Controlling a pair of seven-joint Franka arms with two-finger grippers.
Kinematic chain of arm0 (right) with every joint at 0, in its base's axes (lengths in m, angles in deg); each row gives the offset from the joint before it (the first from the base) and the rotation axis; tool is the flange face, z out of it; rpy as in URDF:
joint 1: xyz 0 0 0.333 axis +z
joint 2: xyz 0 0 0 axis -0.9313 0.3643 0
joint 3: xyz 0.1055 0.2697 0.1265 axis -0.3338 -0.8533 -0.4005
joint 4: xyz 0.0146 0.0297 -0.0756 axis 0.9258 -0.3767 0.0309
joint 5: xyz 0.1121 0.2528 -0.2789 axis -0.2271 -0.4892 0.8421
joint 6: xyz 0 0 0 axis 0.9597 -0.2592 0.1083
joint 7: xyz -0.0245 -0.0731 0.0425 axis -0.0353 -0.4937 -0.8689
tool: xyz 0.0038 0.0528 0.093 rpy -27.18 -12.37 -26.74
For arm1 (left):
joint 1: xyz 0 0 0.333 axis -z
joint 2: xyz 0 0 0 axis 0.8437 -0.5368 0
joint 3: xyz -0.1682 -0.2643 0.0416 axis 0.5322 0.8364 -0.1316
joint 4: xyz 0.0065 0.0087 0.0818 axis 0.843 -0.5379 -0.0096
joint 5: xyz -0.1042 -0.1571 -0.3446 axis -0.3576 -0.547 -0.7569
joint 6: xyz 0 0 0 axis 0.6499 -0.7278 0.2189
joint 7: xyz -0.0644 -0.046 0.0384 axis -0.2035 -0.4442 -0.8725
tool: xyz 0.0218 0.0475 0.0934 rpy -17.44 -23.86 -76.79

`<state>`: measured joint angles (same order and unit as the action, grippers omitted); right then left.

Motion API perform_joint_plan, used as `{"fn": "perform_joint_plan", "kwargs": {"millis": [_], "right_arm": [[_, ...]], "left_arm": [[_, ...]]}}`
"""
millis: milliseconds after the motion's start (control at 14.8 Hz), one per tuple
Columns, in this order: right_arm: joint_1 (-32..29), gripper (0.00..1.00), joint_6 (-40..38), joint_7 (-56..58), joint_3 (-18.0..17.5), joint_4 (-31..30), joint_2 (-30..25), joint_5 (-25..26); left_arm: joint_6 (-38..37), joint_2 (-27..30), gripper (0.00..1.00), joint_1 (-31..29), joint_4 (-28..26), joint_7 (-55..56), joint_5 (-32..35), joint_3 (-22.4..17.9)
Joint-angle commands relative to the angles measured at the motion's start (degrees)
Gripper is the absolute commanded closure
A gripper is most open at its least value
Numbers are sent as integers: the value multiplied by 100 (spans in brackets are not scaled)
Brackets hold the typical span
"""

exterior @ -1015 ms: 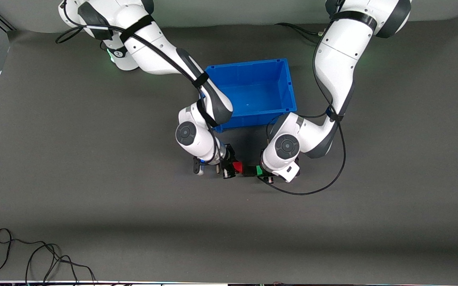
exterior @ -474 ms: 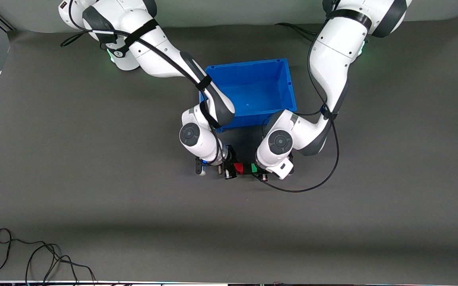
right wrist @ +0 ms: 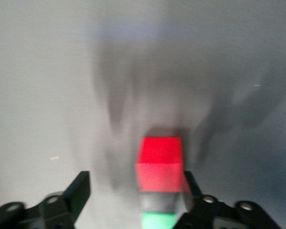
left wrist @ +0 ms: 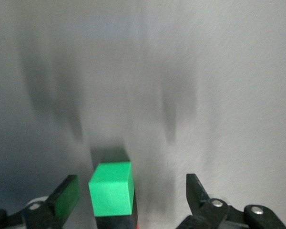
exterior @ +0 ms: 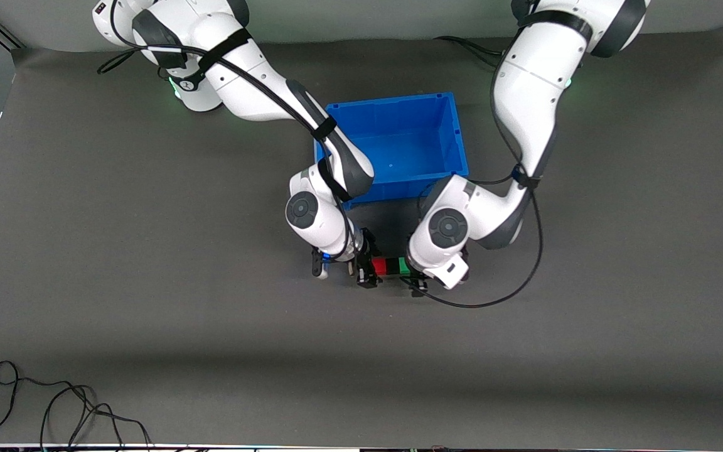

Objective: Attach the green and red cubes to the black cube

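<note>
On the table (exterior: pixel 148 301), nearer the front camera than the blue bin (exterior: pixel 455 138), red cube (exterior: pixel 378 266), black cube (exterior: pixel 391 267) and green cube (exterior: pixel 403 266) touch in one row. My right gripper (exterior: pixel 368 271) stands spread around the red end, my left gripper (exterior: pixel 417 279) spread around the green end.

I see the blue bin (exterior: pixel 455 141) walling off the table just above the cube row (exterior: pixel 391 266), with open mat nearer the camera
</note>
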<state>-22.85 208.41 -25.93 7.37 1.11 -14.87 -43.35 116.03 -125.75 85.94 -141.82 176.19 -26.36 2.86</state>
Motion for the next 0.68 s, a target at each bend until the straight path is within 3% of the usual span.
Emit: {"fn": "perform_joint_plan", "kwargs": {"millis": [0, 203, 474, 609], "right_arm": [[-43, 0, -684, -10, 352, 28, -432, 269], [-52, 0, -1694, 428, 757, 11, -985, 875], [-43, 0, -3425, 1877, 1520, -7, -1899, 973], [-8, 0, -4120, 2519, 1881, -16, -2294, 1235]], "left_arm": [[-1137, 778, 0, -536, -212, -1642, -37, 28], [-2018, 1384, 0, -1177, -344, -3305, -55, 28], [-2379, 2482, 0, -2126, -905, -5791, -46, 10], [-2879, 2721, 0, -2548, -933, -6855, 41, 2]]}}
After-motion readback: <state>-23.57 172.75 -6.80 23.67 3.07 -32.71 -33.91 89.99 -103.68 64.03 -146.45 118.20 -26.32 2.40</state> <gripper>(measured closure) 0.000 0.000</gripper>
